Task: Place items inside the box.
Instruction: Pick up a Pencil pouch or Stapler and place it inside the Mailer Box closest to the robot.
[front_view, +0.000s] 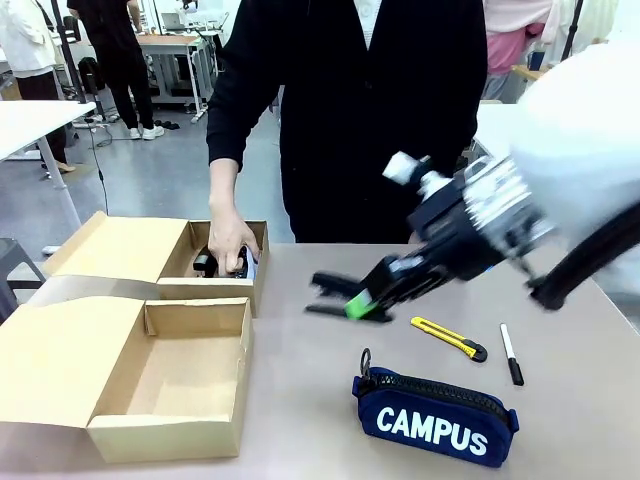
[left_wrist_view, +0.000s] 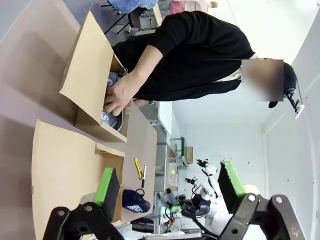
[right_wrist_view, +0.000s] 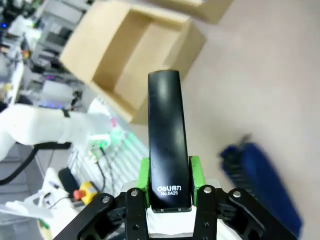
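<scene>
Bkgd: smooth grey floor (front_view: 160, 190), evenly lit. White-topped table w/ thin white legs (front_view: 40, 115) at far left. Long wooden workbench (front_view: 172, 42) further back w/ gear on it, too blurry to ID. Thin black cable (front_view: 97, 150) trails over the floor nr the white table. Foreground: matte beige tabletop (front_view: 300, 420). Left wrist view: plain white wall (left_wrist_view: 235, 125), brightly lit.

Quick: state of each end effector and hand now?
Left end effector: open, empty.
Right end effector: shut on stapler.
Person's hand: in box, grip unclear.
</scene>
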